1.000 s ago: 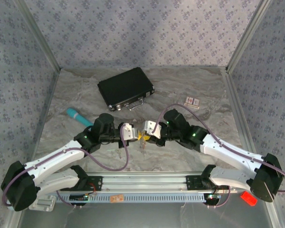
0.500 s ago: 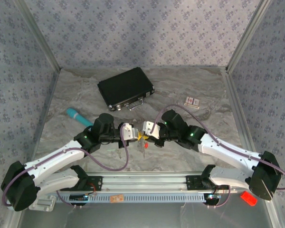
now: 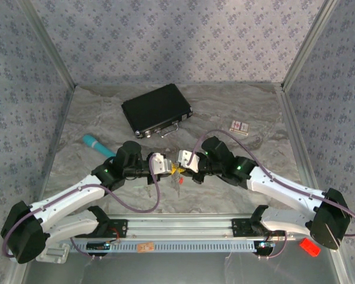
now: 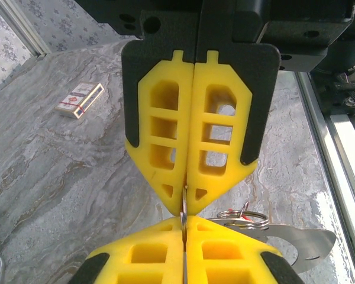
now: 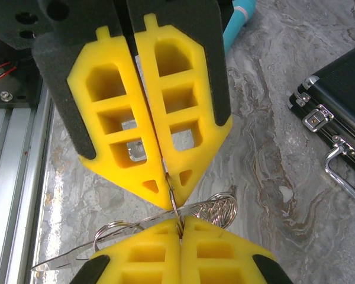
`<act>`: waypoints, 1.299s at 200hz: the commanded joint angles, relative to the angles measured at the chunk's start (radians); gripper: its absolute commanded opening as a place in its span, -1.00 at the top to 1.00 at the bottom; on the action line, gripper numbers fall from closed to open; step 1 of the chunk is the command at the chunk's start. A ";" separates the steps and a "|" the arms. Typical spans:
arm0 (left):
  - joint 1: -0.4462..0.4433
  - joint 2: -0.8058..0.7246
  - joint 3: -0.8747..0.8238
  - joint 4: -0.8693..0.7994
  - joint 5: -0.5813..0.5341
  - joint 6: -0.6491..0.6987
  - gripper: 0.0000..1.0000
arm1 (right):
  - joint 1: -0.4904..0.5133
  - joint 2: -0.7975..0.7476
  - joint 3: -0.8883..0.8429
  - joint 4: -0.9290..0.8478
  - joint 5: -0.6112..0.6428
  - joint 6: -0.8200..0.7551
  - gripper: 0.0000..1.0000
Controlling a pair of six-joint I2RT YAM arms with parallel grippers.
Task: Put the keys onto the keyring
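Right tool (image 5: 166,194) nearer — keyring (image 5: 173,210) edge-on, half-hidden.

We see the left arm (image 3: 77,198) and the right arm (image 3: 284,186) extend from their bases at the near edge and angle inward, forearms low over the table. The left gripper (image 3: 169,168) and the right gripper (image 3: 179,163) face each other at the centre, tip to tip. Both sets of jaws are closed. The left fingers (image 4: 148,257) have a narrow gap between them. The right fingers (image 4: 160,136) lie pressed flat together along their full length, and their pointed ends touch those of the left pair. Both wrists are roughly level.
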State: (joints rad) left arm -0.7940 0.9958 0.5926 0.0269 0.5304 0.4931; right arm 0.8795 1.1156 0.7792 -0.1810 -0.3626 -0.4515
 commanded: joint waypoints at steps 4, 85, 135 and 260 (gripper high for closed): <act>-0.010 -0.013 0.006 0.056 0.043 -0.012 0.82 | 0.010 -0.005 -0.001 0.094 -0.058 0.034 1.00; -0.009 -0.018 0.012 0.051 0.036 0.006 1.00 | 0.008 -0.010 -0.008 0.088 -0.047 0.038 1.00; -0.009 -0.035 0.021 0.045 -0.053 0.000 1.00 | -0.053 -0.127 -0.079 0.099 0.031 0.100 0.41; 0.233 -0.177 0.212 -0.243 -0.379 -0.173 1.00 | 0.042 -0.176 -0.084 0.064 0.076 0.097 0.33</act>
State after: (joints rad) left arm -0.6281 0.8845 0.7330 -0.1360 0.2211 0.4068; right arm 0.8680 0.8856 0.6540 -0.0986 -0.2832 -0.3283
